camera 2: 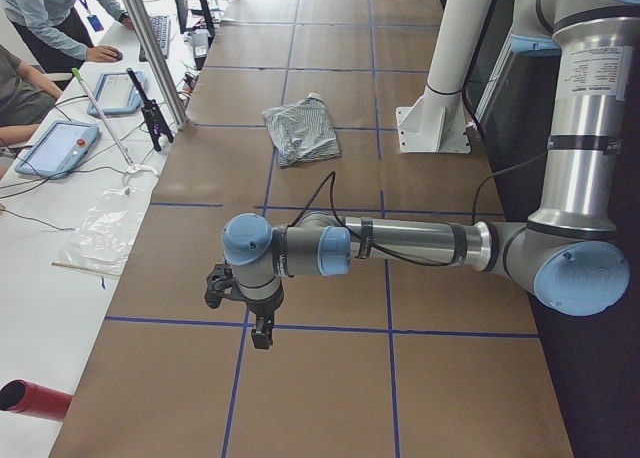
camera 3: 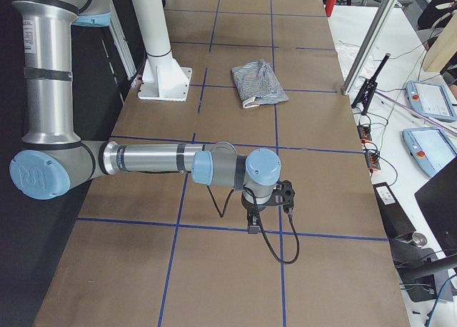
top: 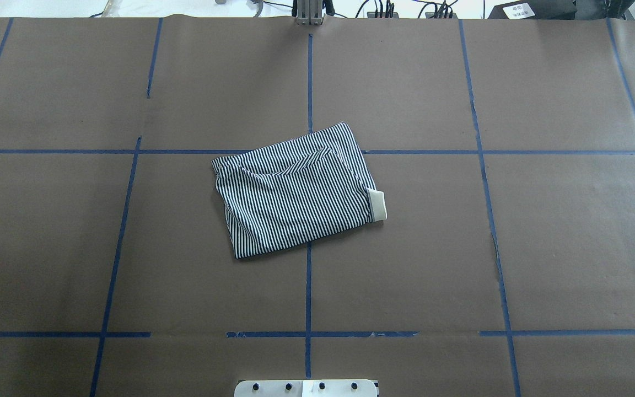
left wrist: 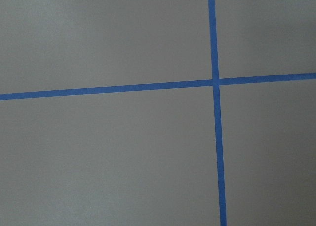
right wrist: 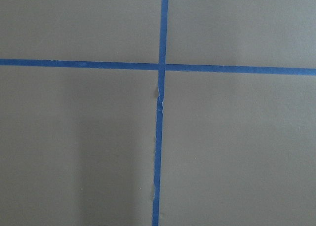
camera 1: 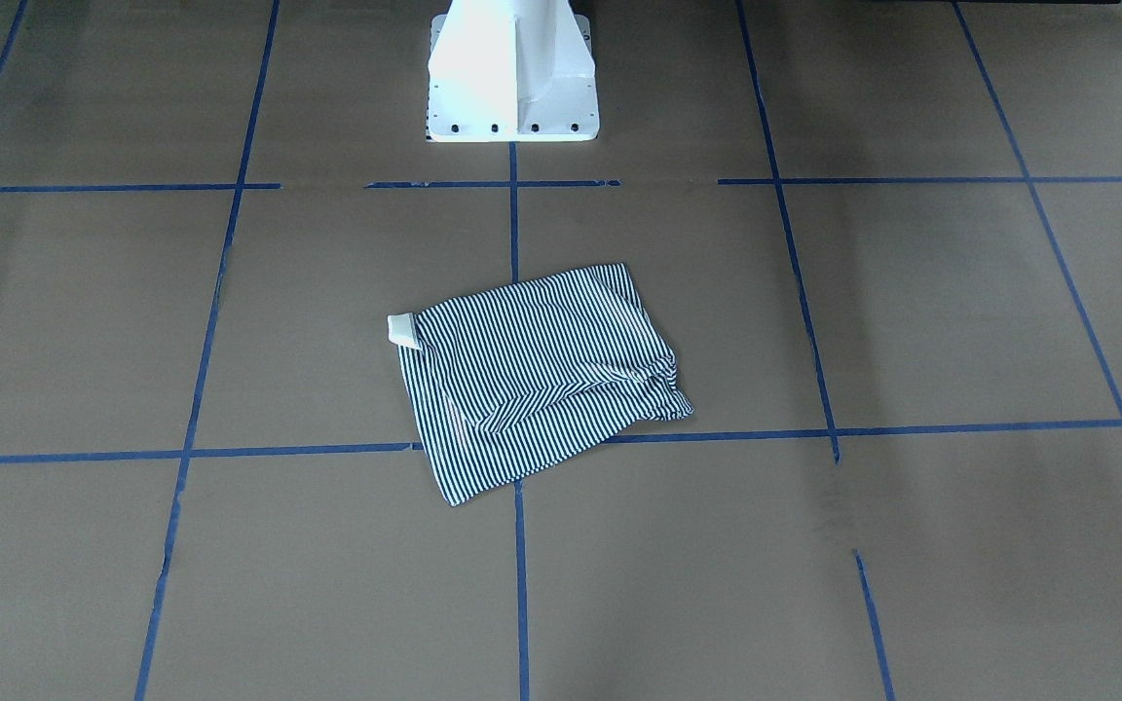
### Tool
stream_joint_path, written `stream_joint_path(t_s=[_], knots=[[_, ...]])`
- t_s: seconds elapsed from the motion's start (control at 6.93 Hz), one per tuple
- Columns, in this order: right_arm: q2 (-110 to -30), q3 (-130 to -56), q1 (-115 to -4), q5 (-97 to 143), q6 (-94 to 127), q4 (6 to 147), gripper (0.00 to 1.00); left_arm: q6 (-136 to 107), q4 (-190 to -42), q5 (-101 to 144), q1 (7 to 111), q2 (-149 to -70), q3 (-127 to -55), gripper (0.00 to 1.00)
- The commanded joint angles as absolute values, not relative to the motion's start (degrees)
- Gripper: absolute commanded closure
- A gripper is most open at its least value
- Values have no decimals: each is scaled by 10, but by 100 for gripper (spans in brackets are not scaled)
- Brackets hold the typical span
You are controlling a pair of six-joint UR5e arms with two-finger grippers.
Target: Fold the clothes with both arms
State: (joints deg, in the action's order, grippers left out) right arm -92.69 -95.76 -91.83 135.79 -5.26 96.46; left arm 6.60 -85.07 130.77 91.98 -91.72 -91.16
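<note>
Polo shirt [top: 295, 190] found near the middle of the table [top: 543, 248], folded into a compact, slightly skewed rectangle over a crossing of blue tape lines [top: 308, 286], in front of the white pedestal [camera 1: 512, 88]; white collar [top: 377, 205] protruding at the edge toward the robot's right. Judged light, soft and limp; likely to sag and come unfolded if lifted by one point; best taken by pinching all layers at two corners of one edge, one gripper per corner. Left gripper [camera 2: 262, 336] hanging above the taped paper, well apart from the shirt; nothing seen in it or against it; finger spread cannot be told from the side view. Right gripper [camera 3: 253, 225] likewise at the opposite end, nothing held; opening not determinable. Wrist views showing only paper and tape.
</note>
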Motion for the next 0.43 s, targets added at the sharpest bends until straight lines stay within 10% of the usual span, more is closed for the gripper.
stream_joint_path(t_s=[0.0,0.29], knots=[[-928,-957,-918,1358,-53,963,0,67,-864,1330,920,-915,-909,0],[-928,-957,-918,1359,-53,963,0,63,-883,1369,920,-914,-898,0]])
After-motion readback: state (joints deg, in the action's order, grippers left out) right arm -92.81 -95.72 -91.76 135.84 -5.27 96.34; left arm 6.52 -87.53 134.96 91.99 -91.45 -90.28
